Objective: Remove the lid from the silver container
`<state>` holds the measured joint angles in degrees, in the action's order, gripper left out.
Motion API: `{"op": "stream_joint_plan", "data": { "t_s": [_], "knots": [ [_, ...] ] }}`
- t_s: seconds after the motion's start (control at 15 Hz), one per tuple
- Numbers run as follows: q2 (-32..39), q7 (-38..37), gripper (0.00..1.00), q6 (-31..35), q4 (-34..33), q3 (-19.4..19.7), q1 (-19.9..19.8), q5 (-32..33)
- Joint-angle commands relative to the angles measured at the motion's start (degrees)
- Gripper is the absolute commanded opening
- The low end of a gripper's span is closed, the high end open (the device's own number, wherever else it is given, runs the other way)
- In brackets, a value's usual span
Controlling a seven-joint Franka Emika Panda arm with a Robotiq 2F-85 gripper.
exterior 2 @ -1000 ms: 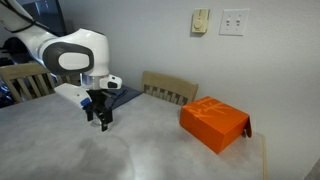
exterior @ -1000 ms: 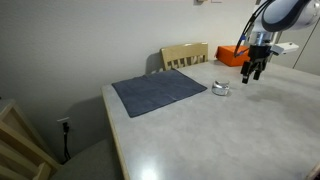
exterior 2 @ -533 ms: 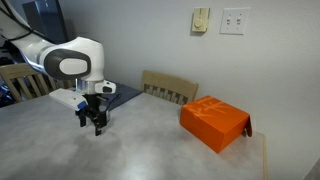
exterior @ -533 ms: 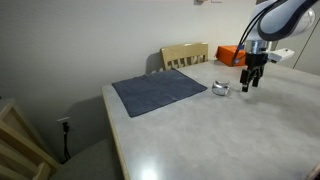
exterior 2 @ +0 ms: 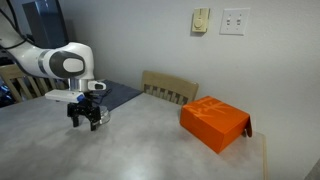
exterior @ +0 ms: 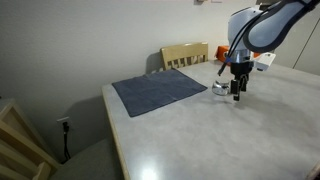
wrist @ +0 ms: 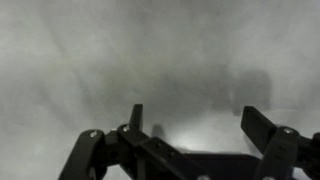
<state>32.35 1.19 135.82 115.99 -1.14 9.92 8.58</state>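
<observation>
In an exterior view a slatted wooden frame (exterior: pixel 20 140) stands at the far left, off the table (exterior: pixel 180 140). On the table, near its left edge and reaching toward its far edge, lies a dark grey-blue mat (exterior: pixel 160 92), flat. A light wooden chair (exterior: pixel 185 55) stands behind the far edge, just past the mat.

To the right of the mat's right corner, on bare tabletop near the far edge, sits the silver container (exterior: pixel 220 89), a small shiny spot (too small here to tell whether the lid is on it). The gripper (exterior: pixel 237 93) hangs just to the right of it, pointing straight down, with its fingertips close to the tabletop. The tin lies beside the fingers, not between them. Whether they touch cannot be told.

In the wrist view the gripper (wrist: pixel 198 125) comes in from the bottom edge. Its two dark fingers (wrist: pixel 262 125) are spread wide apart, and only bare grey tabletop shows between them, so nothing is gripped. The tin does not appear in this view.

In an exterior view from across the table, the white arm (exterior 2: pixel 65 65) reaches in from the left and the gripper (exterior 2: pixel 85 120) hangs low over the tabletop, in front of the mat (exterior 2: pixel 120 93). Here the tin can be seen right beside the fingers. Farther right stands the chair (exterior 2: pixel 170 88), and near the right edge of the table (exterior 2: pixel 150 150) rests an orange box (exterior 2: pixel 213 122), well apart from the gripper.
</observation>
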Motion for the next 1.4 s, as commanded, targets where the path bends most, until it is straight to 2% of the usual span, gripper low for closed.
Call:
{"op": "stream_joint_plan", "data": {
  "t_s": [0.0, 0.2, 0.53, 0.67, 0.8, 0.87, 1.07, 1.2, 1.33],
  "knots": [
    [-0.76, -0.70, 1.00, -0.39, -1.24, 0.26, 2.10, 5.41],
    [-3.32, -1.46, 1.00, 4.41, 0.41, 0.38, 3.00, 9.28],
    [-5.66, -1.47, 1.00, 24.53, 3.93, -0.60, 1.04, 7.47],
    [-5.49, -3.81, 1.00, 33.45, 5.64, 0.77, 1.81, 7.28],
    [-4.88, -8.44, 1.00, 41.39, 7.08, 4.63, 4.57, 7.60],
    [-3.93, -4.19, 1.00, 35.59, 3.99, 2.09, 3.00, 6.28],
    [-3.85, -5.96, 1.00, 40.13, 5.57, 4.18, 4.31, 5.69],
    [-3.82, -4.88, 1.00, 38.44, 5.41, -0.55, 0.58, 2.47],
    [-3.82, -5.30, 1.00, 37.76, 5.29, -2.36, -0.28, -1.28]
  ]
}}
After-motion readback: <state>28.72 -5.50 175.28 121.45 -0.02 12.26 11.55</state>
